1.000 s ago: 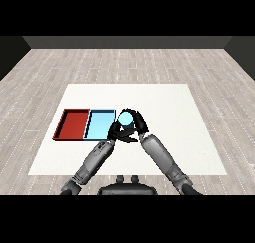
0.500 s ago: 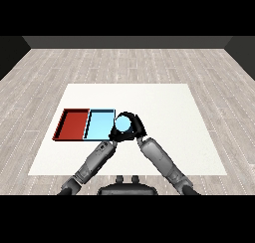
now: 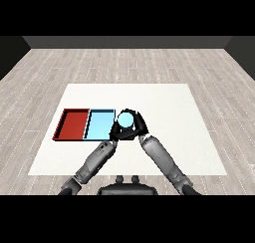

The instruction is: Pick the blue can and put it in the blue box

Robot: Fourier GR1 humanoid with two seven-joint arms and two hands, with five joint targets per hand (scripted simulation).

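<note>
Right hand (image 3: pixel 135 129) curled round the light blue cylindrical can (image 3: pixel 125 119), held just beside the light blue rectangular tray's (image 3: pixel 98 125) right edge above the white counter (image 3: pixel 164 107), so carry it leftward over the tray's middle, keep it upright, then lower.

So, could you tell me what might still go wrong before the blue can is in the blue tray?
The blue can, held by the right hand, hangs at the light blue tray's right edge; released here, it might catch the rim and tip. The left hand sits close beside the can and could be bumped. Overshooting might reach the red tray.
</note>
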